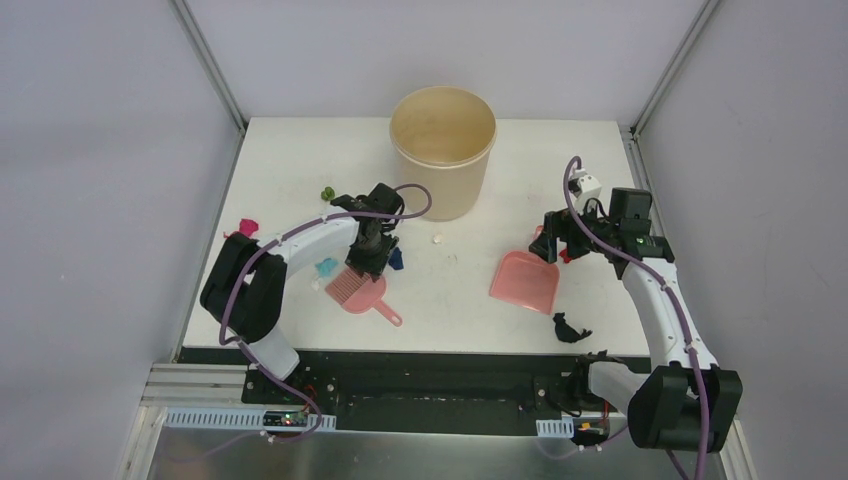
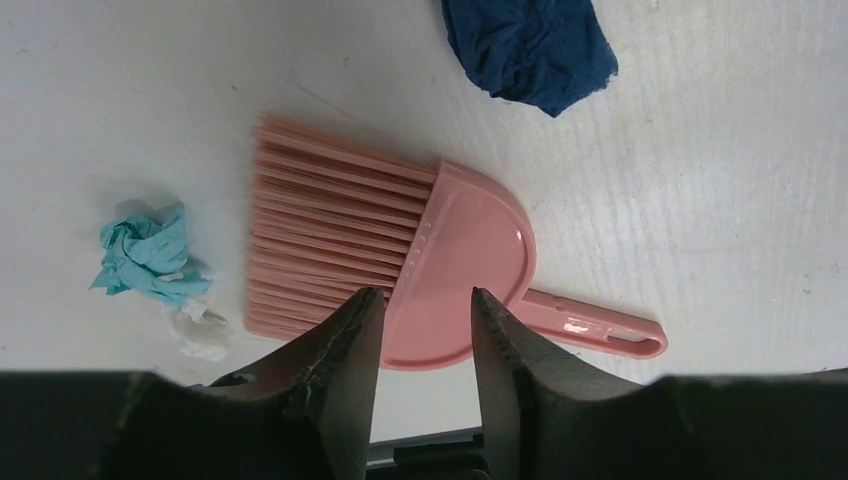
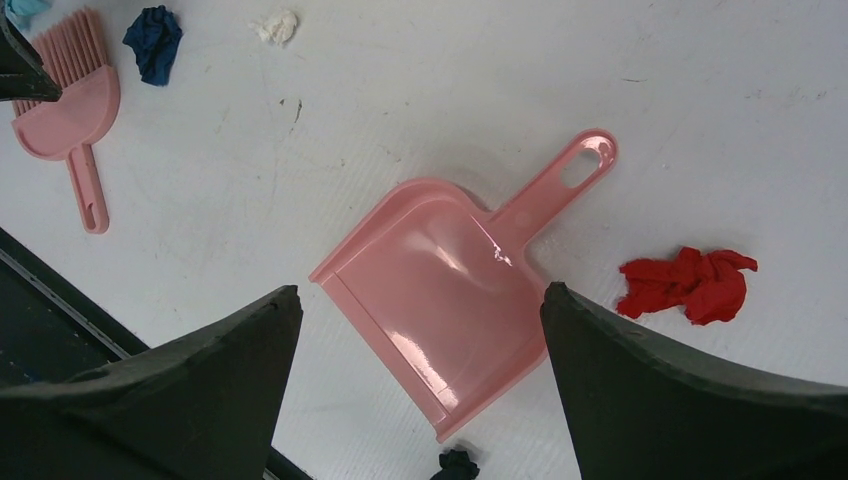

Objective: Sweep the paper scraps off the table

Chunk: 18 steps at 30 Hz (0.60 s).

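Observation:
Paper scraps lie about the white table [image 1: 450, 300]: magenta [image 1: 247, 227], green [image 1: 326, 192], teal [image 1: 326, 267], blue [image 1: 396, 259], white [image 1: 436, 239], red [image 1: 566, 255] and black [image 1: 570, 328]. My left gripper [image 1: 368, 255] is open and empty, its jaws apart just above the head of the pink hand brush [image 2: 440, 250], with blue [image 2: 530, 45], teal [image 2: 150, 255] and white [image 2: 200, 330] scraps beside it. My right gripper [image 3: 420, 290] is wide open and empty above the pink dustpan [image 3: 440, 290], with the red scrap [image 3: 690, 283] by its handle and the black scrap [image 3: 455, 463] near its mouth.
A tall beige bucket [image 1: 443, 145] stands at the back middle of the table. The brush [image 1: 360, 292] lies flat left of centre, the dustpan [image 1: 525, 282] flat right of centre. Grey walls close in the left, back and right sides.

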### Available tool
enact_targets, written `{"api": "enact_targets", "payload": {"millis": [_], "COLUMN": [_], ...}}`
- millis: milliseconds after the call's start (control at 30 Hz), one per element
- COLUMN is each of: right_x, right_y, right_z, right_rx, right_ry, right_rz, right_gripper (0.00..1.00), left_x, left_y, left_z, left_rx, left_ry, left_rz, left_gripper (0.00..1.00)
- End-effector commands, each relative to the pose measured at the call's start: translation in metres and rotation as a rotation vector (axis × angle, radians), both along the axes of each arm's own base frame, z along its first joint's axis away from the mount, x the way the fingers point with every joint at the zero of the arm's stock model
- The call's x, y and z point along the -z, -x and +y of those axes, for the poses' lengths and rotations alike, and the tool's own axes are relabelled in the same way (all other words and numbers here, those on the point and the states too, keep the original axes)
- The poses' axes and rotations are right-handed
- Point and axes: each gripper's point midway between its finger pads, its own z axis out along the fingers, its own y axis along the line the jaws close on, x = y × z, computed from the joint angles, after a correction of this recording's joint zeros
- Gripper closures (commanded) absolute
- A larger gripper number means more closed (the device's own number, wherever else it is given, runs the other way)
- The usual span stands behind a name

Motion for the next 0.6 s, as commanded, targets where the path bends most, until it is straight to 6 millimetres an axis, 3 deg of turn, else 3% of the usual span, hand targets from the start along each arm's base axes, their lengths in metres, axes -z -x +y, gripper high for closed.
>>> {"api": "enact_targets", "payload": {"millis": [0, 233, 567], "right_x": [-0.015, -0.011, -0.009], "right_y": [-0.011, -0.011, -0.011], "right_z": [0.0, 0.001, 0.001], "right_rx": [-0.021, -0.024, -0.027], "right_ry": [0.034, 0.042, 0.047], "right_rz": [-0.067, -0.057, -0.046], "right_gripper": [0.07, 0.07, 0.07], "left_x": [0.003, -0.002, 0.021], "left_y": [-0.005, -0.019, -0.016], "left_z": [-0.005, 0.004, -0.008], "left_rx": [0.03, 0.036, 0.05], "left_ry": [0.029, -0.041, -0.015], "left_rz": [-0.012, -0.085, -0.001], "left_gripper": [0.64, 0.7, 0.61]}}
